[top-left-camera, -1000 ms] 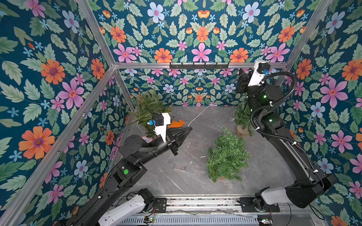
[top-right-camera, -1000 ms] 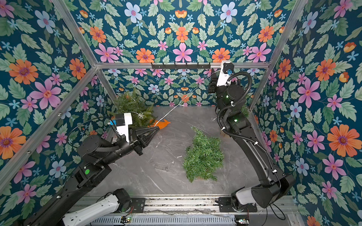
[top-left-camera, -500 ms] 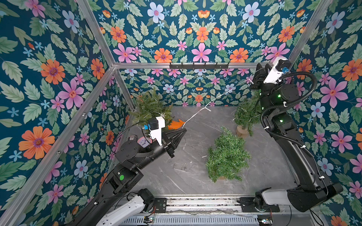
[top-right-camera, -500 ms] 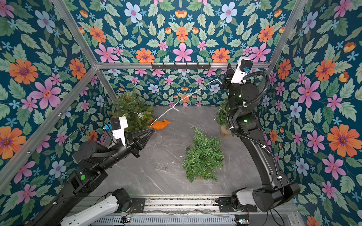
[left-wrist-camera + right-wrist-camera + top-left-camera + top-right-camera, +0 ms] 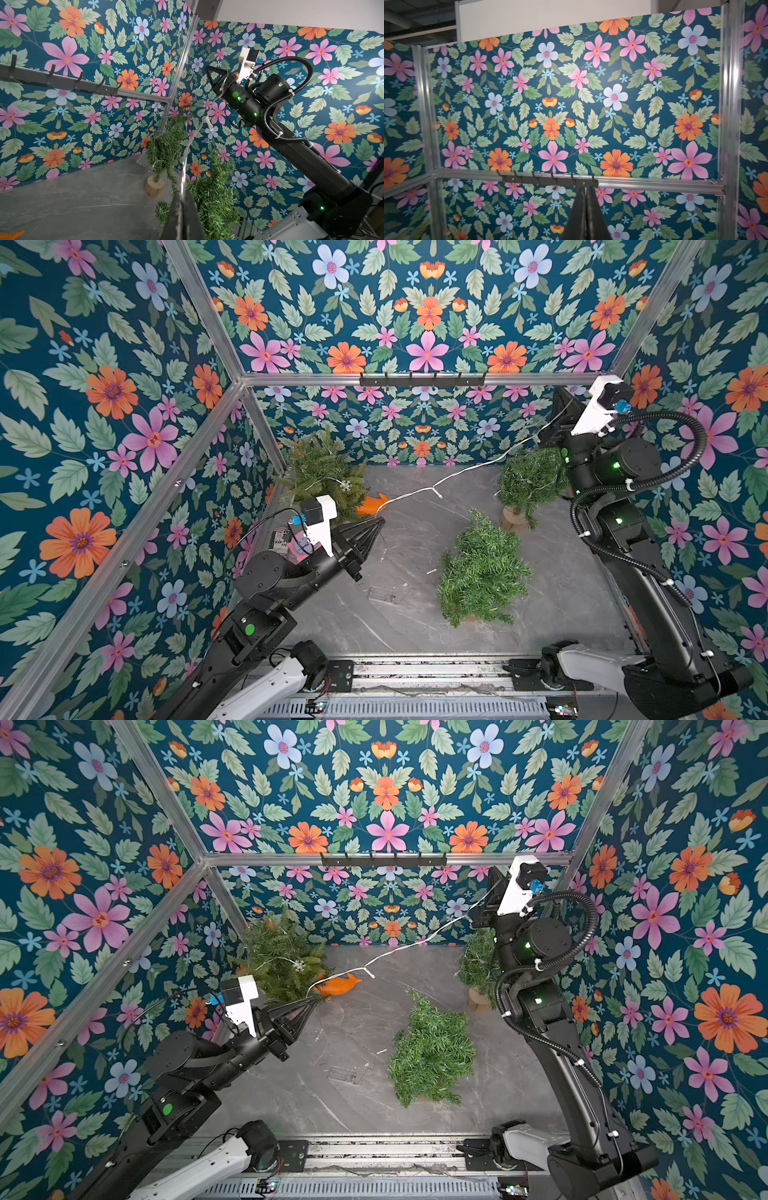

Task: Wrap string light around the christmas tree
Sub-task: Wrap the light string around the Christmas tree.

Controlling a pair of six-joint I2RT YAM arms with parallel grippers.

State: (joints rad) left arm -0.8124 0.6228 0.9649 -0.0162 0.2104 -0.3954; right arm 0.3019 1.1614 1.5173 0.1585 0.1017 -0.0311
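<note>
Above rightmost tree, raised right arm, perhaps pinching string light

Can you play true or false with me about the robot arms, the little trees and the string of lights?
1. The string light stretches through the air above the table. True.
2. The left gripper is open. False: it is shut on the string light.
3. The orange toy sits atop a tree. False: it lies on the table.
4. The tree with the wooden stump stands close to the right arm. True.
</note>
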